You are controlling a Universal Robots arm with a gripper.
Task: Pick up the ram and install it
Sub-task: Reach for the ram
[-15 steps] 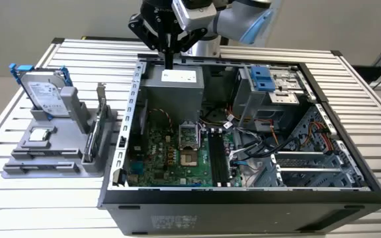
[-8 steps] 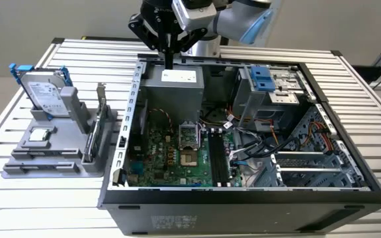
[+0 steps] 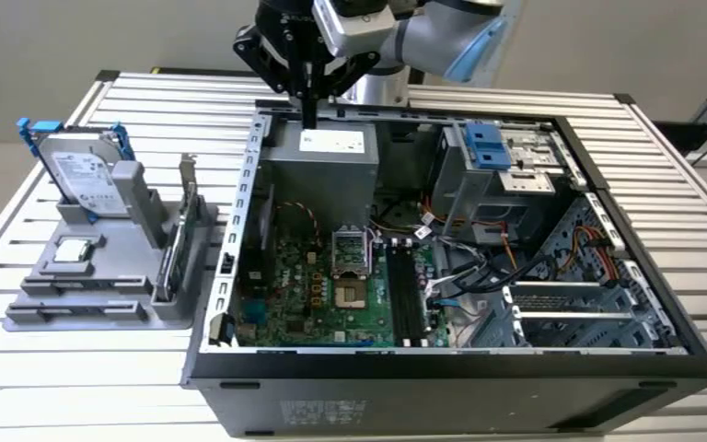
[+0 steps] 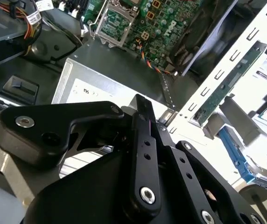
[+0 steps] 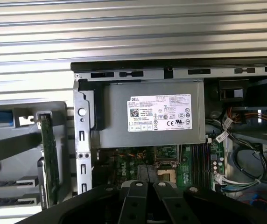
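Hanging over the rear of the open computer case (image 3: 452, 391), the gripper (image 3: 310, 120) points straight down just above the grey power supply (image 3: 323, 152), not touching it. Its fingers (image 4: 143, 116) are pressed together into one dark prong, and nothing can be seen between them. In the first wrist view the gripper's black linkages show, while the tips are cut off by the frame.

An expansion card stands on edge in the grey holder (image 3: 84, 304) outside the case, just beside the case's side wall and well apart from the gripper. In the second wrist view the card (image 4: 227, 84) shows as a narrow green strip, and its lower end is hidden behind the white case wall. In the exterior view that spot is a thin dark strip, too slim to make out clearly.

Farther out on the holder, the hard drive (image 3: 84, 175) with blue rails stands upright, toward the exterior view's left.

Inside the case, the green motherboard (image 3: 317, 285) lies in front of the power supply. Loose cables (image 3: 477, 272) cover part of it toward the exterior view's right. Case and holder rest on a ribbed metal table (image 3: 84, 387).
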